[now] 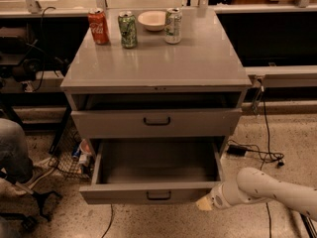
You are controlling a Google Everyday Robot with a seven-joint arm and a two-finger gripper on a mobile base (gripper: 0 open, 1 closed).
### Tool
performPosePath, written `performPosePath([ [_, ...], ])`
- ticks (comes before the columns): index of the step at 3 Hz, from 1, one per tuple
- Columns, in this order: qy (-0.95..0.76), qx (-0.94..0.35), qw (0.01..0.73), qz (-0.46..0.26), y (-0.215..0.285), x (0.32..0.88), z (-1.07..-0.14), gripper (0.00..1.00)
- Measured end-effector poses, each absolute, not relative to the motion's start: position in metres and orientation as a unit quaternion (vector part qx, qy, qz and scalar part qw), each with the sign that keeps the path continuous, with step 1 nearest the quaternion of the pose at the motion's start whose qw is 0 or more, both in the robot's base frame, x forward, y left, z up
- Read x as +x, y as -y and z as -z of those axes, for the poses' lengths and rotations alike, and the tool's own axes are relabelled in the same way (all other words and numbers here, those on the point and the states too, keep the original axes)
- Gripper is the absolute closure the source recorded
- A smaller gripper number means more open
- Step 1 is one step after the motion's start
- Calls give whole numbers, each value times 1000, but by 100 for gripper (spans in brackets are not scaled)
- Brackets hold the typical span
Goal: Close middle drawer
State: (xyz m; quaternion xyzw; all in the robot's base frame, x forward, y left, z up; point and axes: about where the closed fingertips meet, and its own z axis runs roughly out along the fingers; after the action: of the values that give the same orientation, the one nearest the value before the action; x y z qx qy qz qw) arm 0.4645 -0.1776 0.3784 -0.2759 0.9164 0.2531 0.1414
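The middle drawer (pixel 124 194) stands pulled far out of the grey cabinet (pixel 158 66). Its plain grey inside shows and looks empty. A small black handle (pixel 158 196) sits at the centre of its wide front. My gripper (pixel 204 203) is low at the right end of that drawer front, right next to it, on the end of my white arm (pixel 267 187), which comes in from the lower right. The drawer above (pixel 156 122) is slightly ajar.
On the cabinet top stand a red can (pixel 98 27), a green can (pixel 128 29), a white bowl (pixel 153 20) and a pale can (pixel 173 26). A person's leg (pixel 12 155) and a chair base are at the left. Cables (pixel 257 155) lie on the floor at the right.
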Motion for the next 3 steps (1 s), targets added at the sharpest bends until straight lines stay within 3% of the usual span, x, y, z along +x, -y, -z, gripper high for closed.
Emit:
performPosePath([
  [1, -916, -276, 144, -253, 176, 466, -378, 100],
  [3, -897, -290, 227, -246, 147, 520, -384, 100],
])
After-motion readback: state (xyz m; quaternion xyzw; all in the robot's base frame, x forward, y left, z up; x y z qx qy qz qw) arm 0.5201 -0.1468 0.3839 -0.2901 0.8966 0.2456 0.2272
